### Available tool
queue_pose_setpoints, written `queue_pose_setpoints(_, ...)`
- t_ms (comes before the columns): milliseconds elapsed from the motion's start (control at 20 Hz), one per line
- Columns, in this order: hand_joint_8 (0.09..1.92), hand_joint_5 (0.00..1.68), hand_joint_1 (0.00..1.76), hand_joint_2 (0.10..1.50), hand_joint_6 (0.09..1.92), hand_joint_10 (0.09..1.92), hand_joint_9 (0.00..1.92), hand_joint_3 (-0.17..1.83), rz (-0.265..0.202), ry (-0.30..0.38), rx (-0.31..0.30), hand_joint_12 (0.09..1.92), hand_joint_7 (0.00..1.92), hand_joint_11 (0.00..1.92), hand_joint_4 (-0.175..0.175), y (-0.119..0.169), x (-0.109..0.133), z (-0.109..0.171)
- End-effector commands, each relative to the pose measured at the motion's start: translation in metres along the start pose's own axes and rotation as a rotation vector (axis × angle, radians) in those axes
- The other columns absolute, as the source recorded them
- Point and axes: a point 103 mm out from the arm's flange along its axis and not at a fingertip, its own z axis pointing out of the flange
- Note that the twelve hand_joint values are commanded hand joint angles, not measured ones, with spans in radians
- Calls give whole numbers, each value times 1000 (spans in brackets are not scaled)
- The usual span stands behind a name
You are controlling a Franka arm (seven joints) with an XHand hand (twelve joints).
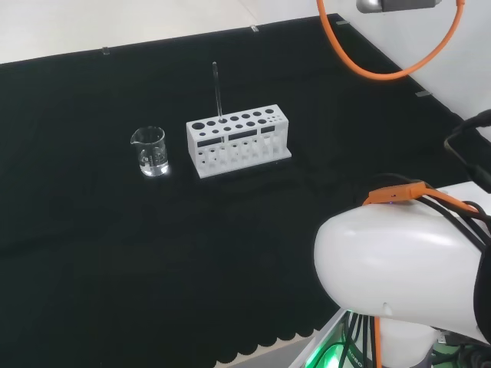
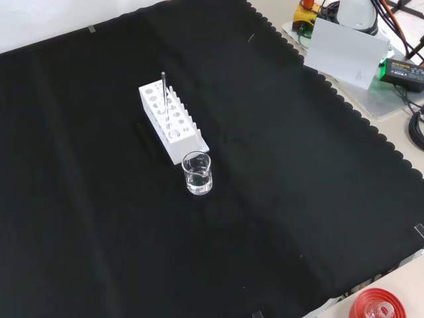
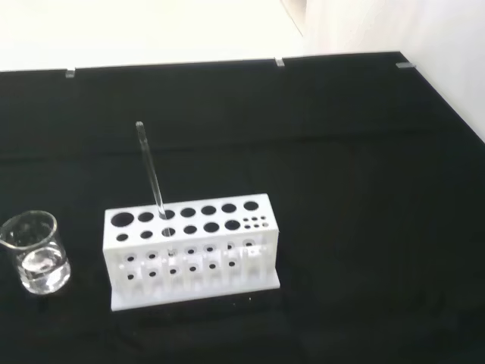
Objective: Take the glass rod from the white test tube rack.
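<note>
A white test tube rack stands on the black cloth near the bench's middle. A thin glass rod stands in one of its holes and leans a little; it rises well above the rack's top. In the head view the rod sits in the rack's left part, in the far row. Nothing touches the rod or the rack.
A small clear glass beaker with some clear liquid stands just beside the rack's end, left of it in the head view. The arm's white link fills the head view's lower right. A red ribbed ring lies off the cloth's corner.
</note>
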Motion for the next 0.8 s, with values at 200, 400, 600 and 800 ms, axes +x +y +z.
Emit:
queue_pose_setpoints(200,732,214,601,1137,87,876,291,-175,-42,5,9,1395,68,412,-79,33,23,9)
queue_pose_setpoints(400,745,240,604,1143,87,861,333,-175,-57,8,19,1381,116,450,-82,53,29,15)
queue_pose_setpoints(600,745,259,598,1175,87,836,382,-172,-73,8,32,1368,155,476,-83,73,35,23)
queue_pose_setpoints(800,746,277,590,1200,87,830,406,-168,-89,-1,46,1366,173,483,-80,100,44,32)
